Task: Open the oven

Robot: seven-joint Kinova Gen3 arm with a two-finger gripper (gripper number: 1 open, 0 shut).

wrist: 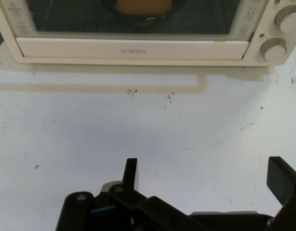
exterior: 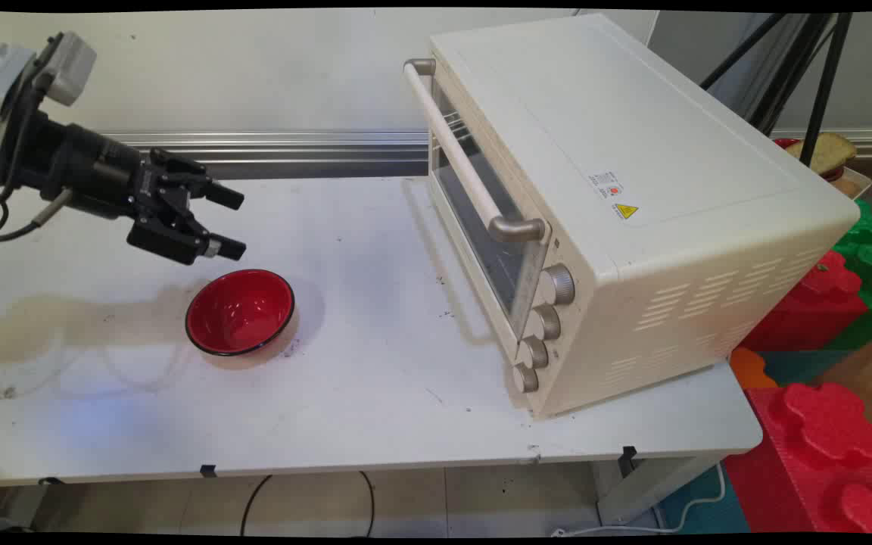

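The gripper [exterior: 228, 222] hangs above the table [exterior: 375, 409] with fingers spread, gripping nothing. Just beside it at five o'clock sits a red bowl [exterior: 240, 312]. At three o'clock, well apart, stands a cream toaster oven [exterior: 633, 204], door shut.

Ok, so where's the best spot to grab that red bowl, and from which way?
Probably the rim of the bowl, taken from above with one of the fingers inside and the other outside. It stands upright and open on the table, and its round sloping wall offers no flat sides. The rim's upper-left part lies nearest the open gripper, which hangs above and to the left of it.
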